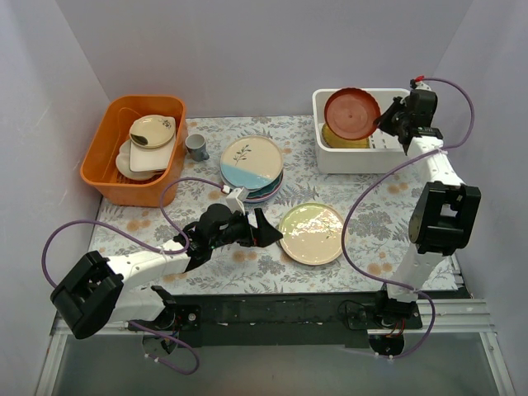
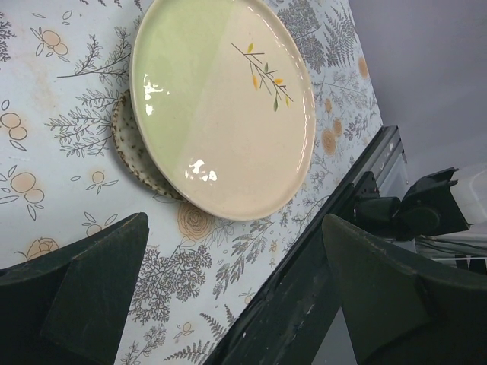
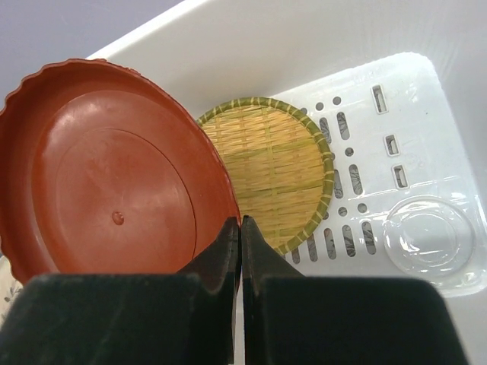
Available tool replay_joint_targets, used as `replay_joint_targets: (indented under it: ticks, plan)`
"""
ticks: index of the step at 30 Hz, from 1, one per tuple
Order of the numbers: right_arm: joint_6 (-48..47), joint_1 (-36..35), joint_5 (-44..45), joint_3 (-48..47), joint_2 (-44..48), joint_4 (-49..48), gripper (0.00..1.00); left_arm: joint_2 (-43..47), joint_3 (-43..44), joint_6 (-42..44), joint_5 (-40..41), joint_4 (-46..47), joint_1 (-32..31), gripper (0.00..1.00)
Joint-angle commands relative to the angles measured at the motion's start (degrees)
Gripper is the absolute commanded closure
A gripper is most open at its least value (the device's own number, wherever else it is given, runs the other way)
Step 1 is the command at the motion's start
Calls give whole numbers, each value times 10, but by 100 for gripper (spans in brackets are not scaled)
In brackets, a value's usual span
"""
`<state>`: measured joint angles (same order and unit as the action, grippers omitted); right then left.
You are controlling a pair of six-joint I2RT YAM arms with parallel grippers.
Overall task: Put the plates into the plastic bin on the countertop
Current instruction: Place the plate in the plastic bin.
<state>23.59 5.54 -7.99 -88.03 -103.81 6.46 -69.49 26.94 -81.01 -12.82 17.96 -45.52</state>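
Note:
My right gripper [image 1: 386,122] [image 3: 241,228] is shut on the rim of a reddish-brown scalloped plate [image 1: 351,113] [image 3: 106,198] and holds it tilted over the white plastic bin [image 1: 363,158] [image 3: 380,46]. A yellow woven plate [image 1: 342,139] [image 3: 266,167] lies in the bin. My left gripper [image 1: 262,228] [image 2: 234,228] is open and empty, just left of a cream-green plate [image 1: 312,233] [image 2: 221,106] lying on the countertop [image 1: 371,210]. A speckled rim [image 2: 125,144] shows beneath that plate. A stack topped by a cream-and-blue plate [image 1: 251,161] sits mid-table.
An orange tub [image 1: 107,177] with beige dishes stands at the back left, and a small grey cup [image 1: 196,147] is beside it. A round recess is moulded into the bin's slotted floor. The black table edge [image 2: 304,304] runs along the front of the table.

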Motion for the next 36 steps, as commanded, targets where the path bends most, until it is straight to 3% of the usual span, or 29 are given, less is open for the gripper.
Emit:
replay_joint_targets:
  ticks: [1, 17, 19, 23, 29, 36]
  plan:
    - [-12, -8, 22, -13, -30, -29, 99, 3, 16, 11, -1, -6, -2, 2]
    - [-33, -18, 67, -21, -72, -15, 95, 4, 22, 18, 1, -16, -2, 2]
    - [-37, -18, 72, -21, -72, -8, 75, 5, 22, 18, 1, -16, -2, 2]
    - [-42, -18, 77, -7, -59, -13, 52, 9, 19, 17, 2, -15, -2, 2]
    - [-39, -18, 77, 50, -10, -59, 37, 16, 13, 14, 3, -13, -2, 2]
    - [-19, -19, 66, 184, 98, -241, 25, 17, 8, 10, 3, -12, -2, 2]
